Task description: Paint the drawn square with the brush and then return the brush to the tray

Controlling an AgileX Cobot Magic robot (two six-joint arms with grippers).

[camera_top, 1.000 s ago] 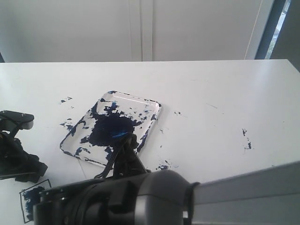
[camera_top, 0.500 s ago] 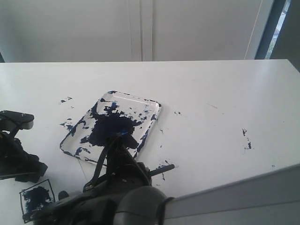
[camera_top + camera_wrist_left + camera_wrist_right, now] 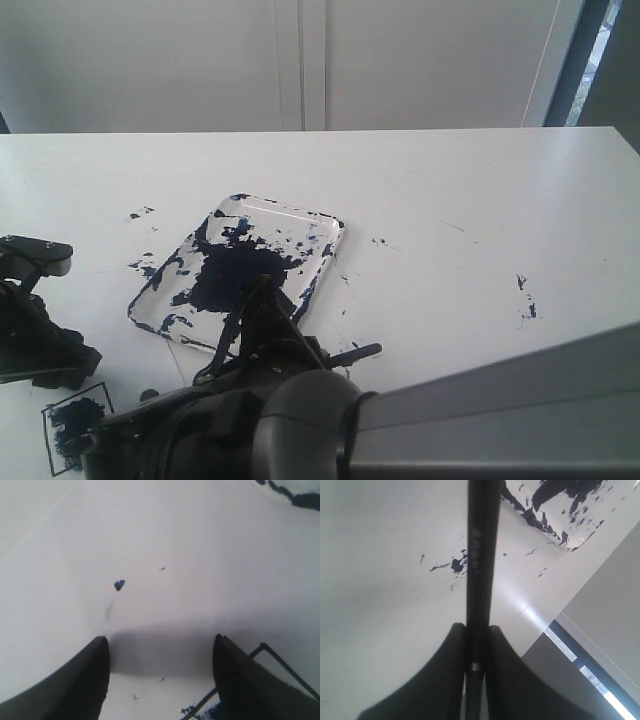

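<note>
The brush (image 3: 480, 555) is a long black stick clamped between the fingers of my right gripper (image 3: 479, 630), which is shut on it. In the exterior view its handle end (image 3: 365, 351) sticks out to the right of my right arm (image 3: 300, 420), just in front of the tray (image 3: 320, 225). That clear tray carries a large blue-black blot. The drawn square (image 3: 75, 432), daubed dark inside, lies at the front left, partly behind the arm. Beside it my left gripper (image 3: 160, 642) hangs open over bare table, and a corner of the square (image 3: 272, 655) shows by one finger.
My left arm (image 3: 35, 340) rests at the table's left edge. Loose paint splatters mark the white table at the right (image 3: 525, 295), left of the tray (image 3: 140, 213) and by the tray's near corner (image 3: 350, 355). A white wall stands behind.
My right arm has shifted over the table's front with the brush. The brush's handle end has come into sight at the arm's right. The left arm has stayed still.
</note>
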